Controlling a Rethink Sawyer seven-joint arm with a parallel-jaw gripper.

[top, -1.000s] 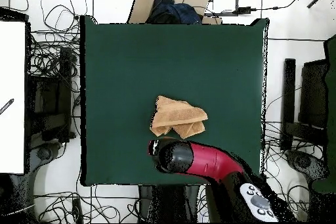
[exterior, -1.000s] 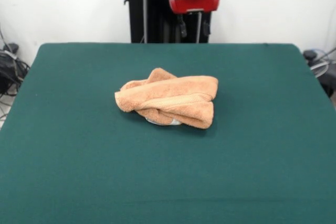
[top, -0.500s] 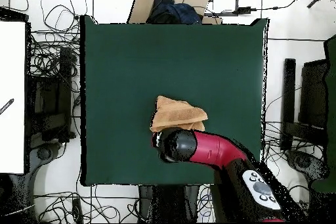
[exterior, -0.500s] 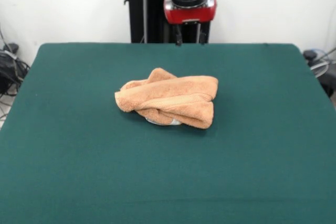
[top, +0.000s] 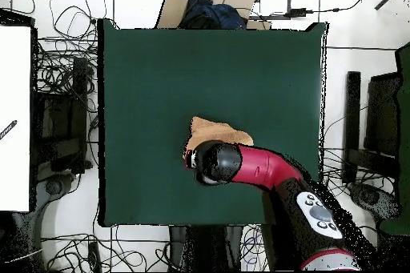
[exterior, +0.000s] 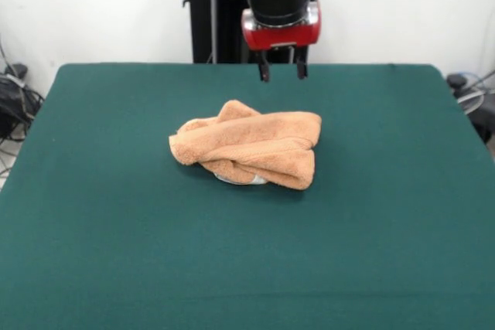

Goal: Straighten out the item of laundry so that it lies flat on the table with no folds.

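Gripper (exterior: pixel 282 72) empty, fingers spread, hanging above and just behind the towel (exterior: pixel 249 150), probably lining up for a grab at a fold. Towel sits bunched in overlapping folds near the middle of the table (exterior: pixel 100 229), well clear of every edge; flattening not yet begun.

Front cam sits low across the bench (exterior: pixel 93 268), looking along its green top toward the white back wall (exterior: pixel 100 13). Overhead cam looks straight down from high up, catching the whole bench (top: pixel 160 70) plus cable clutter around it. Both share the bench top and the crumpled towel (exterior: pixel 247 148) mid-bench.
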